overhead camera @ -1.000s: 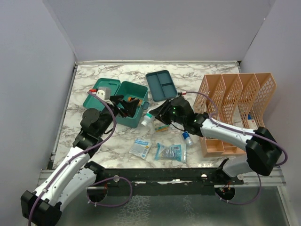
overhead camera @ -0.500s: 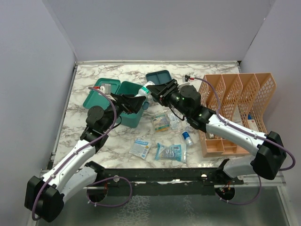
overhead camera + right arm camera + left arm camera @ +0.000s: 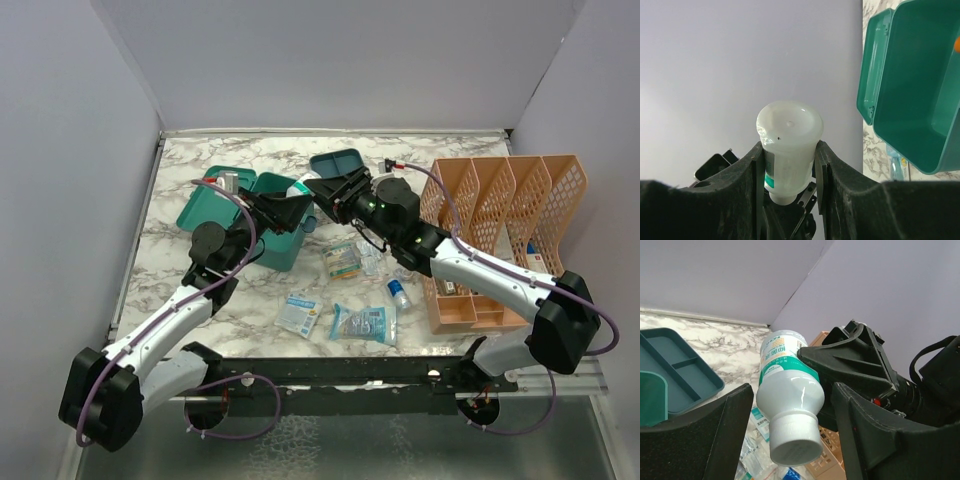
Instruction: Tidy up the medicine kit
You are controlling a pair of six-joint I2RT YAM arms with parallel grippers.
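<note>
you're mid hand-over, in the air above the counter (image 3: 420, 160). the right tool (image 3: 789, 152) is clamped on the white bottle (image 3: 785, 365), jaws pressing both sides of the body near its base, with the cap end pointing at the other arm. the left tool (image 3: 791, 412) is parted around the cap end, one finger on each side. a gap shows on both sides, so there's no grip there yet. the medicine kit (image 3: 284, 250) sits open at the back left of the counter, below the two tools. its insert tray (image 3: 335, 160) lies out of it, just beside it toward the back right.

my read: you're passing the bottle from right to left so it can go into the kit. the next move calls for the left tool to pinch squarely on the neck or shoulder, not only the cap. the right one should let go only once that hold is firm. release early and the bottle likely drops on the kit rim or among the packets (image 3: 362, 322).

hard to see: the top view hides part of the bottle behind the two tools. the left arm covers much of the kit, so you can't tell what's inside. the label print is too small to read. the right wrist view cuts the kit off at the frame edge, and an orange bit shows there, can't tell what. the contents of the orange file rack (image 3: 510, 215) are unclear.
</note>
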